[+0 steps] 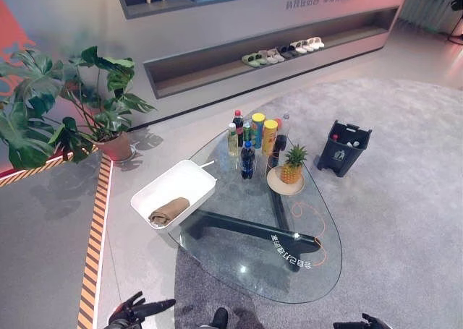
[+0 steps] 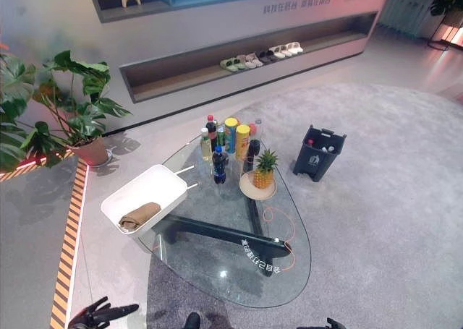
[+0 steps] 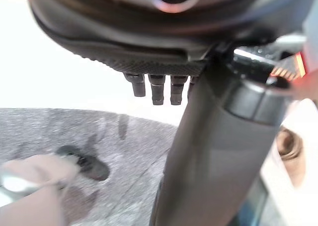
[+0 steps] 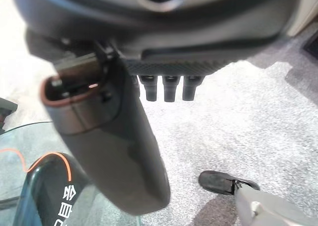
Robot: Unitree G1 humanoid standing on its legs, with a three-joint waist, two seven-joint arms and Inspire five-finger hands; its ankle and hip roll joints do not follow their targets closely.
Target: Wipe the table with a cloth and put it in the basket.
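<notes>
A brown cloth (image 1: 168, 210) lies crumpled inside the white basket (image 1: 179, 180), at its near end. The basket rests at the left edge of the oval glass table (image 1: 253, 271). Both hands hang low, well short of the table and apart from the cloth. My left hand (image 1: 139, 310) is at the lower left over the floor, fingers (image 3: 157, 89) straight and thumb (image 3: 208, 151) extended, holding nothing. My right hand (image 1: 364, 323) is at the bottom right over the carpet, with its thumb (image 4: 114, 146) and fingers (image 4: 169, 88) straight and empty.
Several bottles and cans (image 1: 252, 136) stand at the table's far end beside a pineapple (image 1: 292, 165) on a plate. A dark bin (image 1: 343, 147) sits on the carpet to the right. A potted plant (image 1: 69, 108) stands at the left, by striped floor tape (image 1: 94, 242).
</notes>
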